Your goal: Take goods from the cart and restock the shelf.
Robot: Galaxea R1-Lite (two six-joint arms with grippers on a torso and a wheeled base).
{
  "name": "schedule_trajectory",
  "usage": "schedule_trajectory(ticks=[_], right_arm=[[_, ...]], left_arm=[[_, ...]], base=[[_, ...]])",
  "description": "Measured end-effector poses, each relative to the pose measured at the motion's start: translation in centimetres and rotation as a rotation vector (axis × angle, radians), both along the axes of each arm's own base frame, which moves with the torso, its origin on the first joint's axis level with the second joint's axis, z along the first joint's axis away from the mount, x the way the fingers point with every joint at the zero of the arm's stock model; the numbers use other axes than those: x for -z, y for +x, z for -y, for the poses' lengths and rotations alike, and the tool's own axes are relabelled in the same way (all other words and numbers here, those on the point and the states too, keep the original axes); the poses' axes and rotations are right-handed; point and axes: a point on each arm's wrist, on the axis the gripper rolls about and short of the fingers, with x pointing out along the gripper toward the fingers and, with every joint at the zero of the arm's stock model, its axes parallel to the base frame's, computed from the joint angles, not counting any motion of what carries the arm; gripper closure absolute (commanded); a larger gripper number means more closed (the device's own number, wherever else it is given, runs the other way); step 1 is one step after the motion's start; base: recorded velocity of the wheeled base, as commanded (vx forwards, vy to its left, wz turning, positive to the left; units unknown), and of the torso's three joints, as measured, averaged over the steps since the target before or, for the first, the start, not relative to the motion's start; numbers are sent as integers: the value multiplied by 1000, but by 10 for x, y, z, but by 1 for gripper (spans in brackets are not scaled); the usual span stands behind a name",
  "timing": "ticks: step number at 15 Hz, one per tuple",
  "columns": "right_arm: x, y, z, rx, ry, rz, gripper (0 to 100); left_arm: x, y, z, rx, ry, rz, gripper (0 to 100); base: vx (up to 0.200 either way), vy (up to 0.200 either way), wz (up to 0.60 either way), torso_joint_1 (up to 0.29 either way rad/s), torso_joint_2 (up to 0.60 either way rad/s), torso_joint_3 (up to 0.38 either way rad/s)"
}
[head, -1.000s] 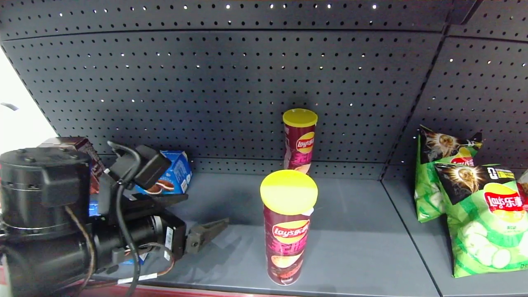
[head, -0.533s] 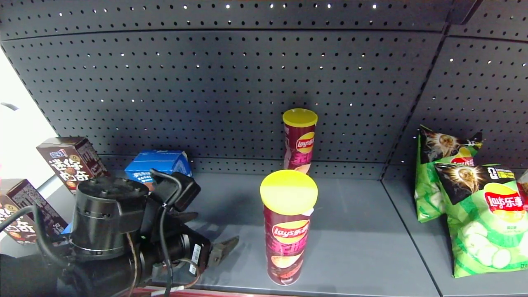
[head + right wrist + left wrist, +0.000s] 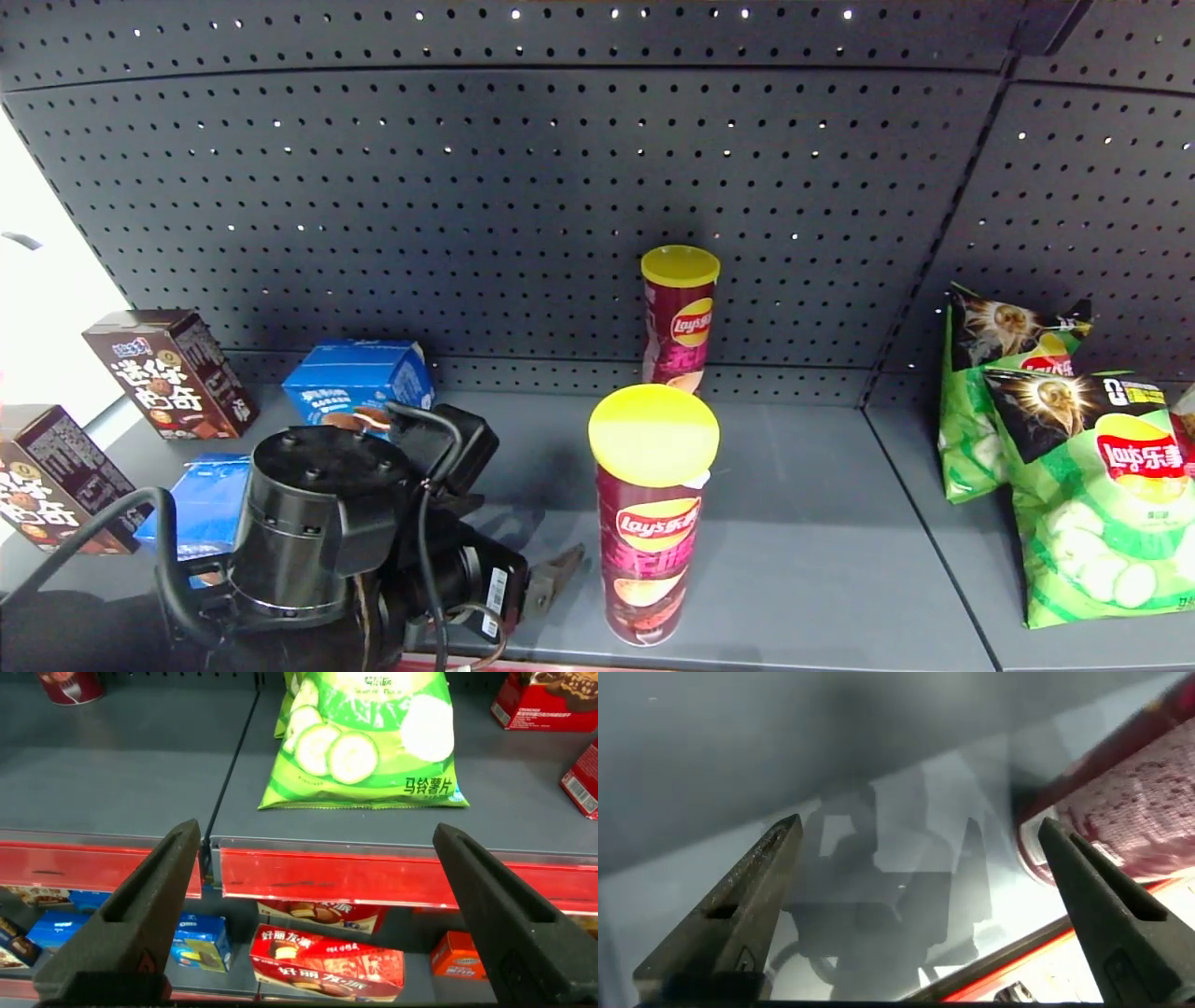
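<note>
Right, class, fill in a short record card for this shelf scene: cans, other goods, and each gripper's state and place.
Cans: two upright chip cans with yellow lids, front can near the shelf edge, rear can by the back panel
Left gripper: open, empty, low beside the front can
Right gripper: open, empty, facing a green chip bag
Other goods: blue box, brown boxes at shelf's left

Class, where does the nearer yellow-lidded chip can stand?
Head view: the nearer can stands upright at the shelf's front edge, before the rear can, left gripper just left of it.
</note>
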Motion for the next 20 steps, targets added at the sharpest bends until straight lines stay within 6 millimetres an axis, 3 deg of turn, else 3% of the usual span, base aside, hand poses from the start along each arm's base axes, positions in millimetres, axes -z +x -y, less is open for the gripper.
schedule_trajectory(ticks=[14, 20], right_arm=[[0, 0, 0, 0, 0, 0, 0], [0, 0, 0, 0, 0, 0, 0]], left_arm=[[-5, 3, 27, 32, -9, 26, 0], [-3, 5, 29, 34, -3, 21, 0]], base=[[0, 0, 0, 0, 0, 0], [0, 0, 0, 0, 0, 0]])
